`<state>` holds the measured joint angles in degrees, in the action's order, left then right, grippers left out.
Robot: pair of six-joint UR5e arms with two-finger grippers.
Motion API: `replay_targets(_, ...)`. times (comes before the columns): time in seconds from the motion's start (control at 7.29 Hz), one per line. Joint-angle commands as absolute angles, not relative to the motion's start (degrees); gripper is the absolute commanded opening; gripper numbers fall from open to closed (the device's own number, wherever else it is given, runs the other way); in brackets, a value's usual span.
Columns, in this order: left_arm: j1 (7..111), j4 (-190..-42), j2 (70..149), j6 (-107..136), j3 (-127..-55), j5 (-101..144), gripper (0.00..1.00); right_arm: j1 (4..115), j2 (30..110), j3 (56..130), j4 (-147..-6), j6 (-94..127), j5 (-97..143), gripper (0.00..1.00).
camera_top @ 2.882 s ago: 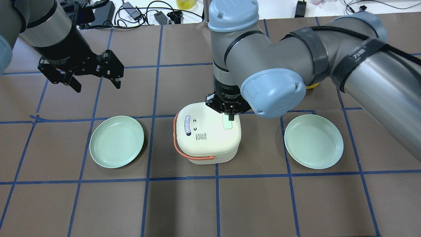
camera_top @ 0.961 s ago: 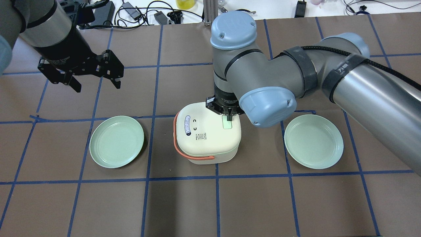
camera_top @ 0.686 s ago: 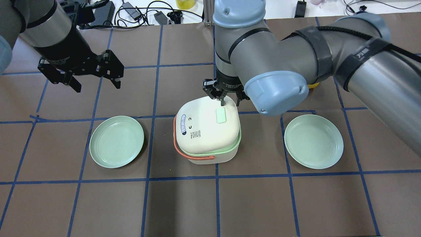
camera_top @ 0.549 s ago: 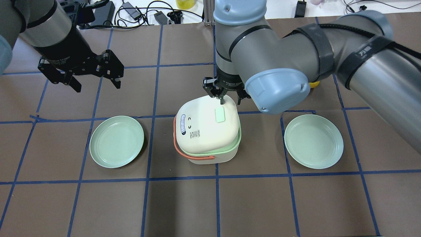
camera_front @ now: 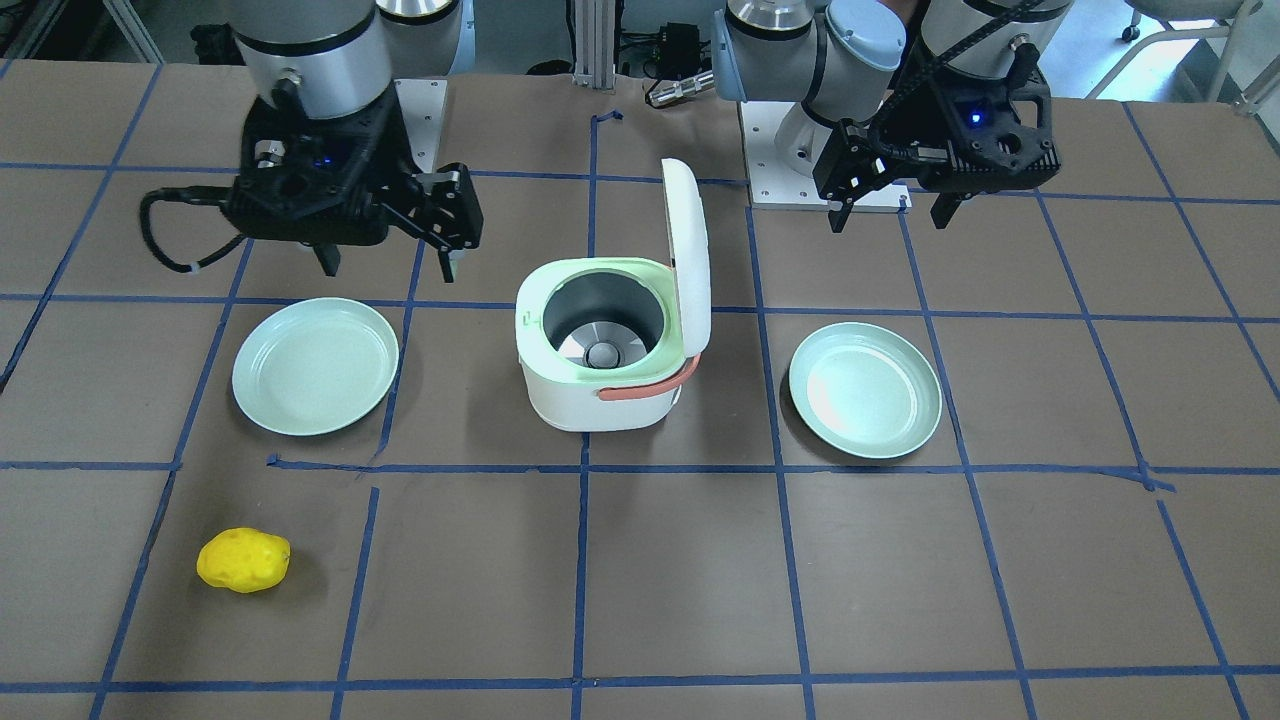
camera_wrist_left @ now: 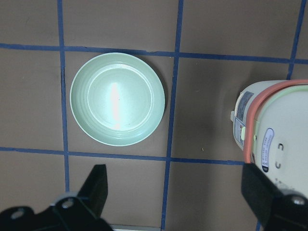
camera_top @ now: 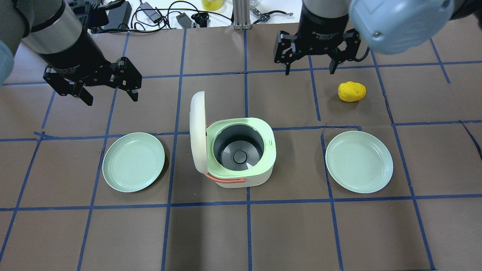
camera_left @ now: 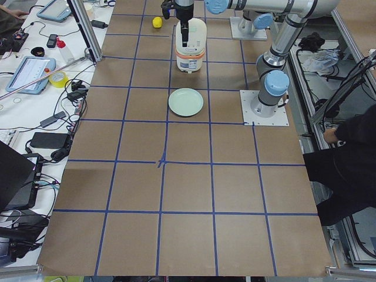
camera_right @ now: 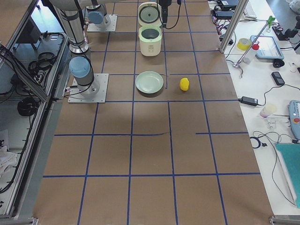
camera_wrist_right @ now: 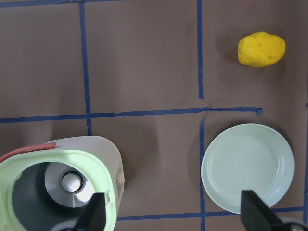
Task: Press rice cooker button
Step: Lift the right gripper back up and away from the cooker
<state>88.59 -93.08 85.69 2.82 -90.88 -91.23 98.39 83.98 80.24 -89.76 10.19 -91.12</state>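
The white rice cooker (camera_top: 260, 180) stands mid-table with its lid (camera_top: 197, 131) swung up and open, showing the empty grey pot inside. It also shows in the front view (camera_front: 590, 400) and the right wrist view (camera_wrist_right: 108, 159). The lid's button is hidden from view. My right gripper (camera_top: 310, 67) is open and empty, raised beyond the cooker and to its right. My left gripper (camera_top: 111, 96) is open and empty, hovering high at the far left, over the left green plate (camera_wrist_left: 118, 98).
Two light green plates (camera_top: 133, 162) (camera_top: 359, 162) flank the cooker. A yellow potato-like toy (camera_top: 352, 91) lies beyond the right plate, far below and to one side of my right gripper. Cables and gear line the far table edge.
My right gripper was shut with its tips on the lid's button; the lid then sprang open. The right arm has lifted back and its gripper has opened. The left arm has not moved.
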Motion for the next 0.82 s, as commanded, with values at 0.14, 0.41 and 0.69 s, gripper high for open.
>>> replay_targets(0.14, 88.6, -93.1, 85.7, 2.8, -90.9, -91.2, 1.00, 94.0, 84.7, 79.6, -90.2, 5.1, -91.3, 1.00)
replay_targets(0.41, 88.6, -93.1, 85.7, 2.8, -90.8, -91.2, 1.00, 94.0, 84.7, 79.7, -90.9, 5.4, -91.3, 1.00)
replay_targets(0.69, 88.6, -93.1, 85.7, 2.9, -90.9, -91.2, 1.00, 94.0, 84.7, 79.8, -92.1, 5.7, -91.4, 1.00)
